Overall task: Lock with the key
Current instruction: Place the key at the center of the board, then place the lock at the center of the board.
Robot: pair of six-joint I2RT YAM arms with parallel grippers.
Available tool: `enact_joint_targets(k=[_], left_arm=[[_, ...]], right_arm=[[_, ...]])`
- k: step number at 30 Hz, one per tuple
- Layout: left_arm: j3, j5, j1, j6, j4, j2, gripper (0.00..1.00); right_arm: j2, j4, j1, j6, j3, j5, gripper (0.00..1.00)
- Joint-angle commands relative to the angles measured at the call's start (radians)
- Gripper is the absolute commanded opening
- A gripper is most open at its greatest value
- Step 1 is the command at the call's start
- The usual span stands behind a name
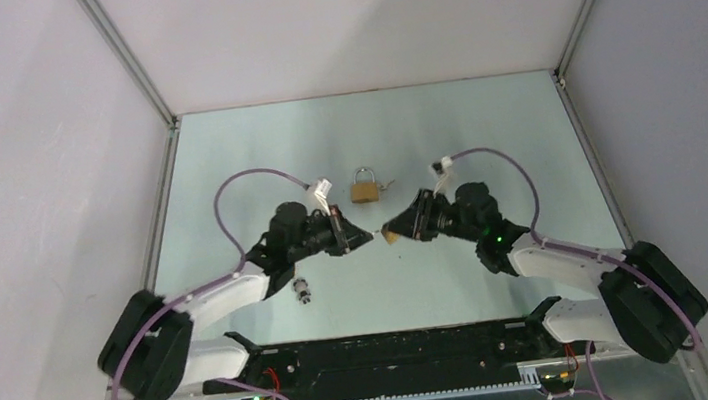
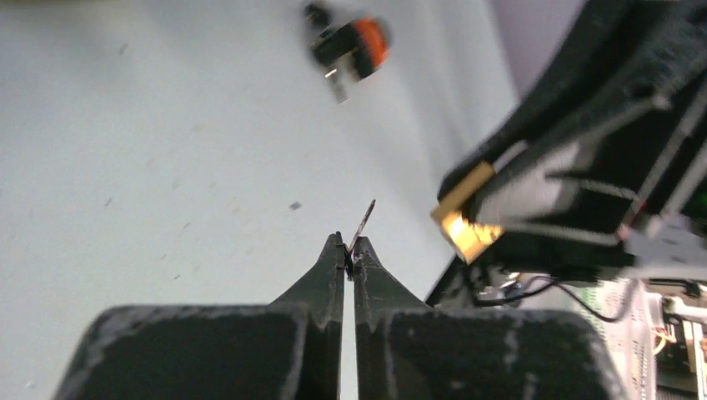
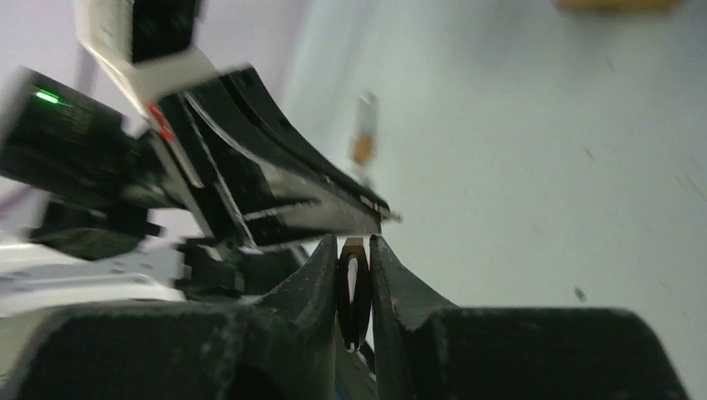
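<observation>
Brass shows at the middle of the pale green table [image 1: 481, 115]. A small brass padlock body [image 2: 461, 227] is clamped between the black fingers of the right gripper [image 3: 354, 243], and it is held up off the surface with one end jutting toward the other arm. Facing it, the left gripper [image 2: 350, 250] is pinched tight on a thin silver key [image 2: 364, 221], whose blade pokes past the fingertips at a slant. From the left wrist the key tip sits near the held lock with a gap between them. From above the two gripper tips are almost nose to nose.

Just beyond that meeting point, a second brass padlock with a steel shackle [image 1: 363, 190] lies flat on the table. A small bright metal piece, too small to make out, is at its right side. A short metal cylinder [image 1: 302, 289] lies near the left forearm, well apart from both locks.

Aluminium frame rails [image 1: 160, 197] run along the left and right table edges, where the white enclosure walls [image 1: 350, 19] rise. Both wrists are well apart from those rails. A broad stretch of table runs from the second padlock to the back edge, and more lies on either side of the arms
</observation>
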Motion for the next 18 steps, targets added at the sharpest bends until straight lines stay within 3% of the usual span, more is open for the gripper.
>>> enact_joint_targets(k=[1, 18], left_arm=[[0.061, -0.173, -0.049, 0.054, -0.002, 0.136, 0.0], [0.064, -0.173, -0.092, -0.049, 0.051, 0.372, 0.13]], right_arm=[[0.078, -0.077, 0.052, -0.113, -0.045, 0.091, 0.0], [0.418, 0.046, 0.178, -0.09, -0.002, 0.213, 0.07]])
